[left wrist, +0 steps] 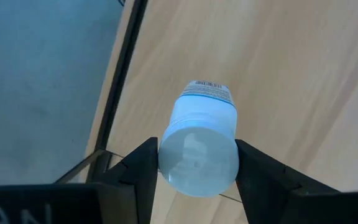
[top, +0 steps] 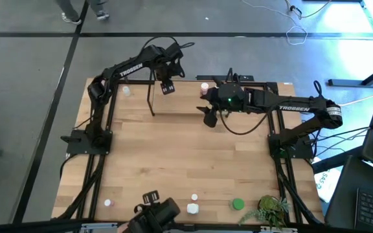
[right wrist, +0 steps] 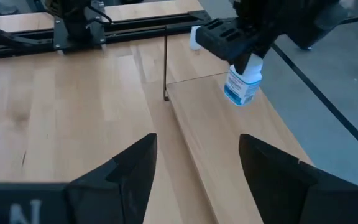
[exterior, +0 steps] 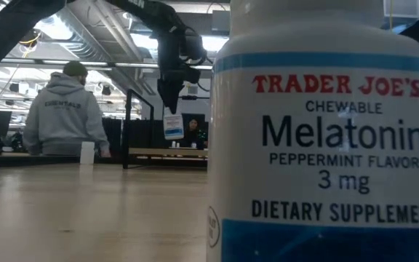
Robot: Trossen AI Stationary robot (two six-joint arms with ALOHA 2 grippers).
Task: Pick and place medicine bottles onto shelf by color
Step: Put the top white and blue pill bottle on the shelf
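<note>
Your two arms: dark, jointed, cabled

You see white TROSSEN lettering on both matte-black arms, black cables looping off the left arm (top: 128,68) and right arm (top: 290,103), a green light glowing on the right wrist, and wedge-shaped black fingers (right wrist: 120,171).

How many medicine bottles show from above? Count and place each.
7 bottles: one in the left gripper over the shelf, one by the left arm's shoulder, one beside the right arm, four along the plant's edge. Others may be hidden.
</note>
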